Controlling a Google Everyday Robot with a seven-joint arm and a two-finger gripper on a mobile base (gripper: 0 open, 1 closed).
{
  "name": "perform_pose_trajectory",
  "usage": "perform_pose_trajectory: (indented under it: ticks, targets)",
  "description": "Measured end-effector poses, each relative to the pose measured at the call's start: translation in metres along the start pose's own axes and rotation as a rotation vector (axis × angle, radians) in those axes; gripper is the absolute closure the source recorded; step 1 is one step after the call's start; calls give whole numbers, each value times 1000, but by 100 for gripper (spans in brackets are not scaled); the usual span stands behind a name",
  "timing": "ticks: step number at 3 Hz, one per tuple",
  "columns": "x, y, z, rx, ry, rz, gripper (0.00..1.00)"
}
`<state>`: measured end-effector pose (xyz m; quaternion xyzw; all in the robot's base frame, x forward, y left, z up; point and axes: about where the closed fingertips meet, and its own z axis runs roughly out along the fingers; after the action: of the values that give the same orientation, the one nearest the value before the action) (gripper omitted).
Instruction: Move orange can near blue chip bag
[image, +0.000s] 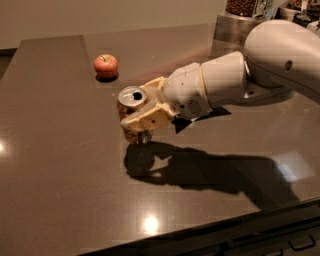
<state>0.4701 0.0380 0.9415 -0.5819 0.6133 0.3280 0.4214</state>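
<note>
My gripper (137, 112) is shut on the orange can (131, 100), whose silver top with the pull-tab opening faces up. It holds the can a little above the dark table (50, 150), with its shadow below. The can's coppery side shows under the lower finger. A small dark corner behind my wrist (182, 124) may be part of the blue chip bag; the rest is hidden by my arm (260, 65).
A red apple (106, 65) sits on the table at the back left of the can. Containers (245, 12) stand at the back right corner. The table's front edge (200, 235) runs along the bottom.
</note>
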Motion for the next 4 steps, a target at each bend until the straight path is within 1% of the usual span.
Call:
perform_pose_trajectory:
  ticks: [1,2,3,4]
  targets:
    - [22,-29,-20,38,-5,37,100]
    - [36,-44,-31,65,-15,53,100]
    - [46,-52,-40,92,-3,58,83]
    - [60,-58,-44,109,8,70,52]
